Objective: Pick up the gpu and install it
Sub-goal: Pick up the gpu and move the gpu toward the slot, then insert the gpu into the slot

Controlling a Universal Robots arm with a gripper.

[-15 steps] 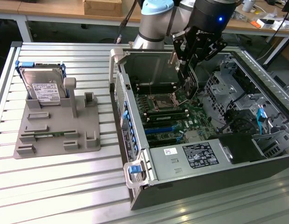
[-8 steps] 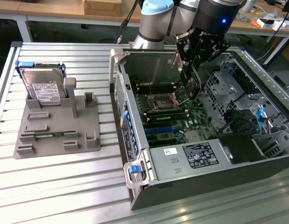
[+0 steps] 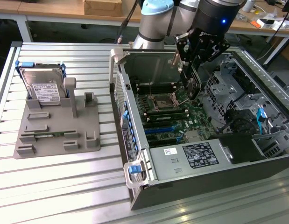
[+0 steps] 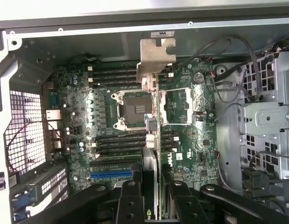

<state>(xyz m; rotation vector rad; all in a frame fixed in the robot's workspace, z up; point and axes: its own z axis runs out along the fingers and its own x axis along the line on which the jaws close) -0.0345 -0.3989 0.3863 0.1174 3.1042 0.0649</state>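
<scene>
My gripper (image 3: 189,65) hangs over the open computer case (image 3: 135,154), shut on the gpu (image 3: 193,86). The gpu is a thin dark card that points down toward the motherboard (image 3: 172,116), above the CPU socket area and clear of the board. In the wrist view the gpu (image 4: 155,158) is seen edge-on, running from between my fingers (image 4: 130,200) out to its silver bracket (image 4: 156,56). The gripper (image 4: 156,205) clamps it from both sides. The blue slot (image 4: 111,173) lies beside the card's line, and also shows in the exterior view (image 3: 160,129).
A grey fixture (image 3: 55,140) on the slatted table at the exterior view's left holds a silver hard drive (image 3: 41,88) and a slim green memory stick (image 3: 48,135). Drive cages and cables (image 3: 247,107) fill the case's right side. The power supply (image 3: 191,156) sits at its near end.
</scene>
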